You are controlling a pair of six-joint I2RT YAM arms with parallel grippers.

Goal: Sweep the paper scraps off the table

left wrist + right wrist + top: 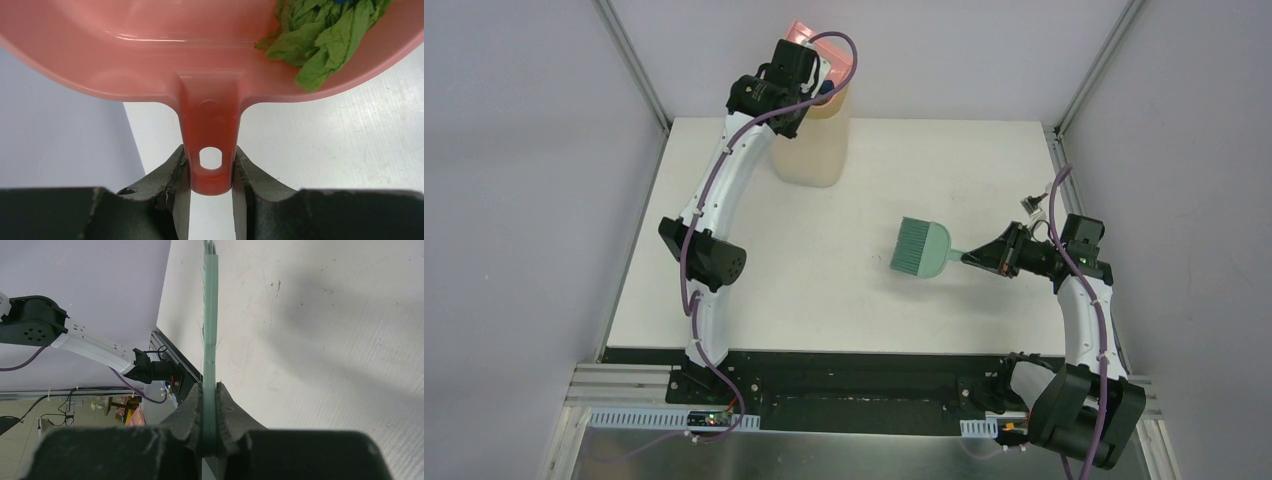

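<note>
Several paper scraps [325, 40] are sitting in the pink dustpan [150, 50], which the left pincer [210, 172] is pinching over the cream bin [816, 150] at eleven o'clock. The right pincer [210, 400] is clamping the teal brush [921, 248] at three o'clock; no scraps are showing on the worktop [824, 300], so probably only tipping is remaining

L gripper [799, 62] is holding a pink dustpan [804, 30] up at the mouth of the tall cream bin [809, 150]. The bin is standing at the far edge of the white table [824, 300], left of ctr. R gripper [986, 256] is gripping a teal brush [919, 248] by its handle end. Brush head is pointing left over the table's right half, well apart from the bin; can't tell if it's touching the top.
</note>
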